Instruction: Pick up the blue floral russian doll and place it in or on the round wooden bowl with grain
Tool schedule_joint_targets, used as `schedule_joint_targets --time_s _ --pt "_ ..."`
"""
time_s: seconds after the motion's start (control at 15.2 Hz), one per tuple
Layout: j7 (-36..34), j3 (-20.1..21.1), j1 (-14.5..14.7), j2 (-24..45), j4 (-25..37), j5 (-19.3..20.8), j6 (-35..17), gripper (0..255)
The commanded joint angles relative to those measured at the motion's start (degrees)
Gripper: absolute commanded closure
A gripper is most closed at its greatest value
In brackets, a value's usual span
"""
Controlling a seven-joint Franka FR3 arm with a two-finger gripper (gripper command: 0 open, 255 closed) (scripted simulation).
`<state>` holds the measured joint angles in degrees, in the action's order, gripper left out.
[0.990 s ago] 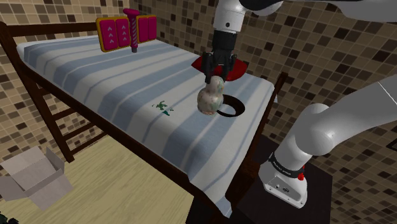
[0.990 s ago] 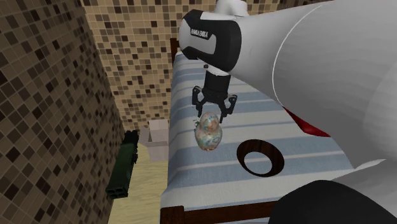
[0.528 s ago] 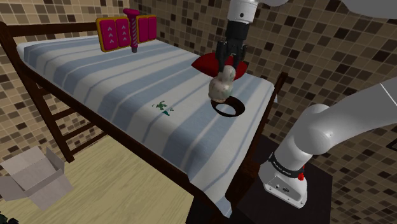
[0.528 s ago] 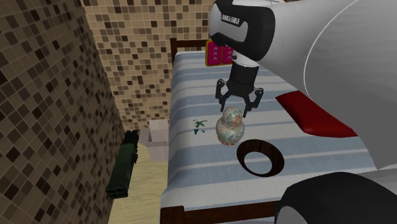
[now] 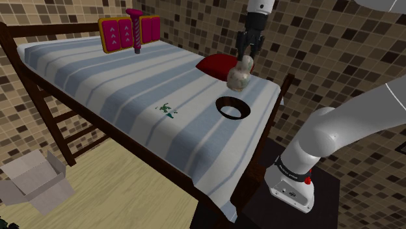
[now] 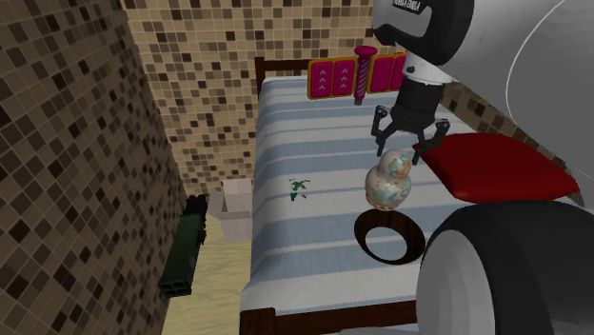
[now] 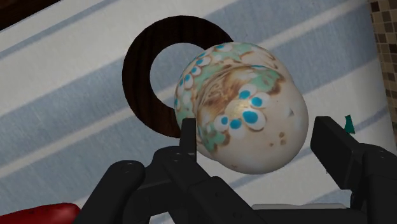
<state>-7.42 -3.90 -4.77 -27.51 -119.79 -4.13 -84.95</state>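
Note:
The doll (image 5: 239,77) is a cream, egg-shaped figure with turquoise dots and brown and green patches. It hangs in the air with my gripper (image 5: 246,58) shut on its top. The bowl (image 5: 232,108) shows as a dark brown wooden ring lying on the striped bed cover, below the doll and nearer the shoulder camera. From the second exterior view, the doll (image 6: 390,181) hangs under the gripper (image 6: 407,143), just beyond the bowl (image 6: 388,238). In the wrist view the black fingers (image 7: 188,137) flank the doll (image 7: 245,114), with the bowl (image 7: 141,70) behind it.
A red cushion (image 5: 218,64) lies just behind the doll. A pink and yellow board (image 5: 127,32) with a magenta screw stands at the bed's far end. A small green item (image 5: 168,109) lies mid-bed. A cardboard box (image 5: 36,179) sits on the floor beside the dark bed frame (image 5: 58,127).
The gripper has risen and carried the doll toward the shoulder view's upper right. The doll went from one side of the bowl to a spot in the air close to it.

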Motion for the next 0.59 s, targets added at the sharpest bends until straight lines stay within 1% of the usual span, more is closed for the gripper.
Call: schedule_joint_targets --time_s 0.0,0.07,0.53 --pt "2.7 -2.1 -0.9 0.9 2.2 1.2 1.4 255" --pt "3.6 -2.8 -1.2 1.4 3.0 1.6 1.8 255" --pt "4.0 -2.8 -1.3 0.4 -3.3 1.8 -3.5 255"
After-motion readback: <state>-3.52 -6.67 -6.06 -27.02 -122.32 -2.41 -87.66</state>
